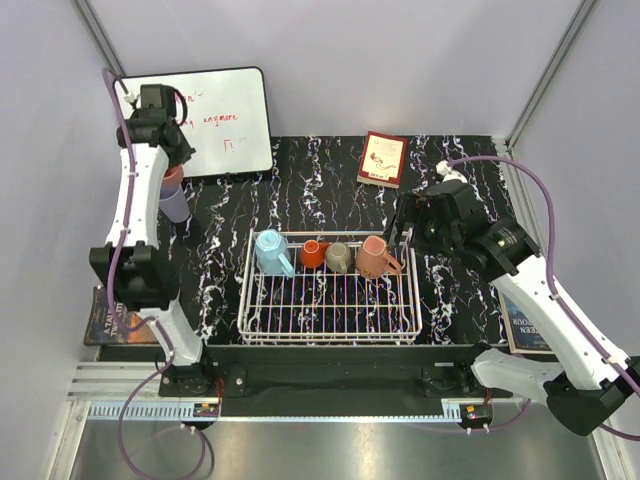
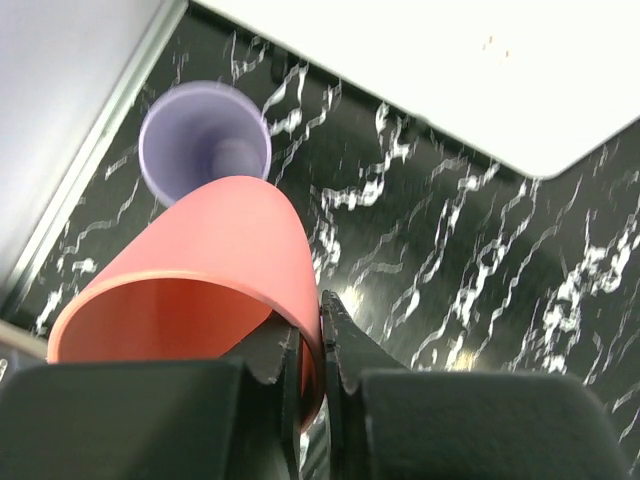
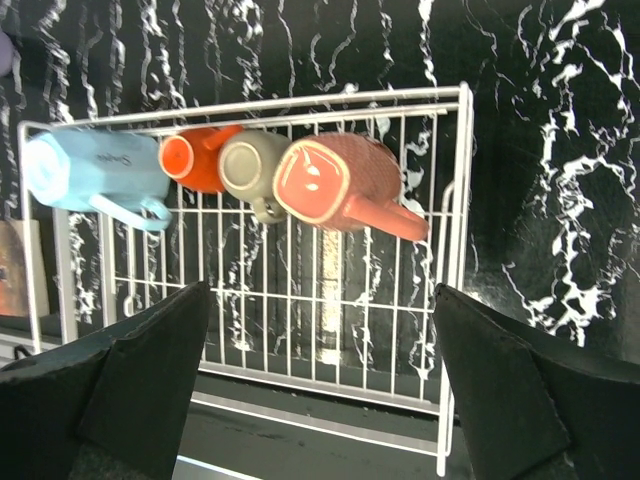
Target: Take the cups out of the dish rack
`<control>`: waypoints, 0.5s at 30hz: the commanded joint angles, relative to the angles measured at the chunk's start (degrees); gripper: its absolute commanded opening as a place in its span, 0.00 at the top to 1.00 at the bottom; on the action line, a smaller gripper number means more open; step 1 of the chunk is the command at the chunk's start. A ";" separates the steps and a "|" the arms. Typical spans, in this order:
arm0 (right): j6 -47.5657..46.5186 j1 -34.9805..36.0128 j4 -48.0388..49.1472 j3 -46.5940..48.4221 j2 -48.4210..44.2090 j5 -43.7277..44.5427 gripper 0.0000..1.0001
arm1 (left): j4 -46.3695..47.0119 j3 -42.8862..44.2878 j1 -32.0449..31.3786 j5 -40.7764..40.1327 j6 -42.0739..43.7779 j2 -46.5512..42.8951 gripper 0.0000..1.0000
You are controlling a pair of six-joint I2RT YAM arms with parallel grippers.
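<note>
At the far left of the table, the left arm stands tall, reaching away from its base, its wrist bent down in front of the whiteboard (image 1: 225, 120). The left gripper (image 2: 312, 310) is clamped on the pink tumbler (image 2: 210, 250), with one finger inside the rim and one outside, pinching the wall. The tumbler's long axis runs away from the wrist, mouth toward the camera and base toward the table. Right under that base stands the lavender tumbler (image 2: 205, 140), upright and mouth up, just beside the whiteboard's near edge. Whether the pink base already sits in the lavender mouth cannot be told. The coming release seems to depend on the two axes lining up.

Toward the middle lies the dish rack (image 1: 243, 290). Four mugs lie along its far side: the light blue mug (image 1: 270, 250), the orange-red mug (image 1: 314, 254), the grey-olive mug (image 1: 339, 257) and the salmon-pink mug (image 1: 376, 257).

On the right, the right arm is folded low, elbow out. The right gripper (image 1: 403, 232) has its jaws spread wide and holds nothing, just beside the rack's far right corner. The salmon-pink mug is closest to it, handle pointing its way, so this arm is the better placed to take that mug.
</note>
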 commanded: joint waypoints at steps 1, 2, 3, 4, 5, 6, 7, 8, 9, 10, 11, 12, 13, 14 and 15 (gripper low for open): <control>-1.54 -0.09 -0.23 -1.74 -1.48 -0.14 0.00 | 1.15 6.93 2.75 1.77 0.45 4.45 1.00; -1.89 -0.09 -0.32 -1.83 -1.39 -0.14 0.00 | 1.06 7.55 3.79 1.77 0.54 5.86 1.00; -2.07 -0.09 -0.32 -2.09 -1.22 -0.14 0.00 | 1.15 7.55 4.24 1.86 0.37 6.39 1.00; -2.42 -0.09 -0.32 -2.18 -1.13 -0.31 0.00 | 1.15 7.55 4.85 1.95 0.19 6.92 1.00; -2.51 -0.09 -0.23 -2.27 -0.78 -0.49 0.00 | 1.15 7.73 6.08 2.21 0.19 8.14 1.00; -2.60 -0.18 -0.15 -2.44 -0.17 -1.18 0.00 | 1.24 8.17 6.70 2.73 0.27 8.68 1.00; -2.86 -0.09 0.20 -2.62 0.01 -1.54 0.00 | 1.24 8.52 7.23 3.09 0.19 9.38 1.00; -2.95 -0.18 0.38 -2.80 0.19 -1.80 0.00 | 1.15 8.87 7.93 3.53 0.27 10.52 1.00; -2.95 -0.09 0.56 -3.23 0.54 -2.07 0.00 | 1.24 9.74 8.20 3.88 0.28 11.22 1.00; -3.30 -0.18 0.99 -3.32 0.89 -2.16 0.00 | 1.24 10.27 8.29 3.97 0.28 11.84 1.00; -3.47 -0.09 1.26 -3.41 0.98 -2.25 0.00 | 1.15 10.80 8.29 4.06 0.36 13.06 1.00; -3.82 -0.09 1.61 -3.50 1.50 -2.59 0.00 | 1.15 11.15 8.29 4.58 0.28 13.60 1.00; -4.00 -0.09 1.61 -3.50 1.77 -2.69 0.00 | 1.24 12.03 8.29 4.93 0.28 14.30 1.00; -4.26 -0.18 1.79 -3.41 2.03 -2.69 0.00 | 1.24 12.21 8.29 5.20 0.28 15.26 1.00; -4.44 -0.18 1.87 -3.33 2.65 -2.69 0.00 | 1.32 12.30 8.29 5.64 0.19 15.71 1.00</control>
